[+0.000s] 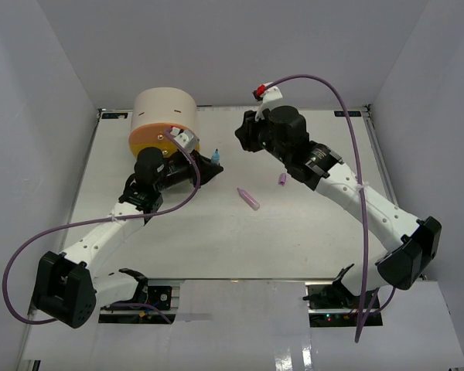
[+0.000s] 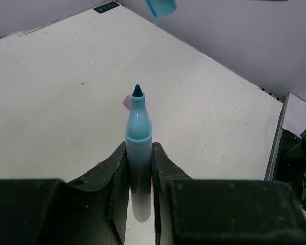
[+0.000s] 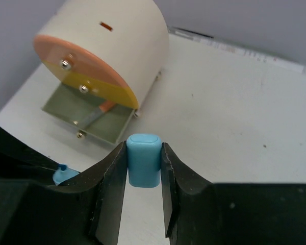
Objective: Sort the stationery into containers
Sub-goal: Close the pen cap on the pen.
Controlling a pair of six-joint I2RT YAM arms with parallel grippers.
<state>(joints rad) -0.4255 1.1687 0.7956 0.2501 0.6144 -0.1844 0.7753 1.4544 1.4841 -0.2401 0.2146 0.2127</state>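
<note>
**Left gripper** (image 2: 139,153): the jaws are closed to the width of a blue marker (image 2: 138,127) and grip its lower barrel. The marker is uncapped, with its dark tip pointing away from the wrist. In the overhead view this gripper sits just beside the cabinet (image 1: 164,114), which stands at the far left corner of the bench (image 1: 216,247).

**Right gripper** (image 3: 144,153): the jaws are narrowed onto a blue cap (image 3: 144,162), pinched at its sides with the open end outward. The gripper is near the middle of the far edge. The cap is held clear of the marker tip, not touching it.

**Cabinet**: the orange drawer (image 3: 56,48) and yellow drawer (image 3: 99,87) sit flush. The grey-green drawer (image 3: 66,104) is pulled out and holds one pen with an orange end (image 3: 99,113).

**Loose items**: a purple marker (image 1: 249,199) lies near the middle of the bench. A small purple piece (image 1: 282,180) lies near it, toward the right edge and not touching it. This piece is the purple marker's cap.
</note>
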